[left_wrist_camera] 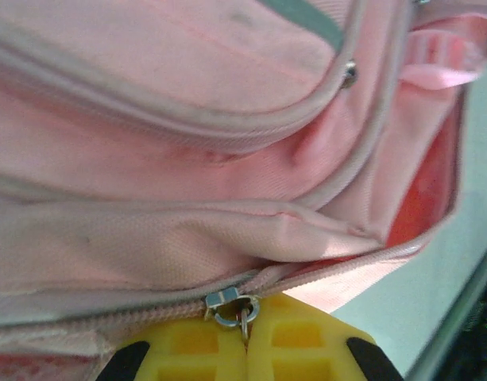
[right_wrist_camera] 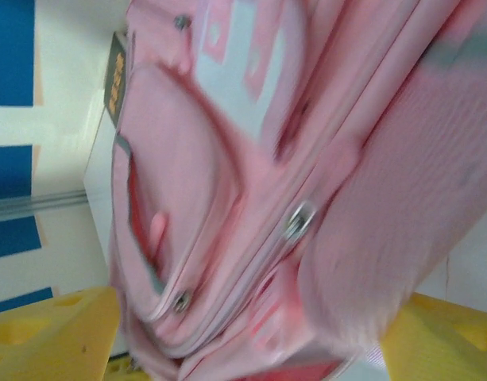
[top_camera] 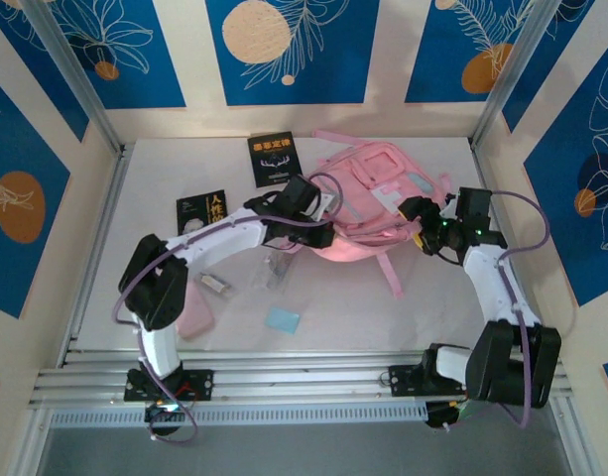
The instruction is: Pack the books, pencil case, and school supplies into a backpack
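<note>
The pink backpack [top_camera: 368, 193] lies flat at the table's back right. My left gripper [top_camera: 318, 235] is at its near left edge; in the left wrist view its yellow fingers [left_wrist_camera: 187, 349] are shut on the metal zipper pull [left_wrist_camera: 231, 305] of the backpack [left_wrist_camera: 187, 159]. My right gripper [top_camera: 423, 220] is at the bag's right side, its yellow fingers [right_wrist_camera: 52, 333] wide apart and open, with pink fabric [right_wrist_camera: 251, 198] between them. Two black books [top_camera: 272, 159] [top_camera: 201, 211] lie to the left. The pink pencil case [top_camera: 196, 313] is partly under the left arm.
A light-blue pad [top_camera: 282, 319], a clear plastic bag [top_camera: 276, 270] and a small whitish piece [top_camera: 216, 284] lie on the table in front of the backpack. A pink strap [top_camera: 391, 273] trails toward the near edge. Walls close in left, right and behind.
</note>
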### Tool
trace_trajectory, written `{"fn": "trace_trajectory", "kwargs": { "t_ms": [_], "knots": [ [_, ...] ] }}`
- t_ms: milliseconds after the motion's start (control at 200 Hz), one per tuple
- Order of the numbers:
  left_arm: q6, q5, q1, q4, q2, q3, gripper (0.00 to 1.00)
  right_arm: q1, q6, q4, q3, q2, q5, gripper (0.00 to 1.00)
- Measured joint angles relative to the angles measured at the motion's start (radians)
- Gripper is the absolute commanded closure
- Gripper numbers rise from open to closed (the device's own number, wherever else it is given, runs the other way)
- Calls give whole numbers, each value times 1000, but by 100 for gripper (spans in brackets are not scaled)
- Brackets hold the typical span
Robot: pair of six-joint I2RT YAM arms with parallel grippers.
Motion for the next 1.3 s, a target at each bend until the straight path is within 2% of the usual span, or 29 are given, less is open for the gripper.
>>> {"fn": "trace_trajectory", "kwargs": {
  "t_ms": [100, 255, 475, 560, 650, 735, 885, 1020, 1140, 1295],
  "knots": [
    [-25, 54, -35, 6, 53, 60, 100, 55, 28, -41, -3, -67, -43, 16],
    [-55, 78, -64, 18, 73, 72, 100, 134, 116, -33, -71, -123, -103, 15],
    [-95, 84, -71, 59, 73, 66, 100, 158, 263, 25, -231, -103, -154, 15],
    [-110, 91, -75, 88, 73, 45, 100, 159, 305, 66, -264, -90, -154, 19],
    [-122, 96, -79, 105, 72, 15, 100, 162, 337, 131, -278, -65, -136, 32],
    [-138, 108, -81, 122, 67, -19, 100, 169, 341, 188, -277, -25, -118, 64],
    [-159, 121, -81, 153, 48, -74, 100, 187, 303, 218, -256, 33, -107, 100],
    [-154, 122, -81, 158, 43, -79, 100, 182, 238, 168, -245, 13, -88, 100],
    [-113, 121, -63, 138, 37, -79, 100, 134, 166, 92, -245, -51, -71, 100],
    [-19, 76, 4, 55, 23, -81, 100, 74, 68, 9, -245, -84, -51, 100]
  ]
}}
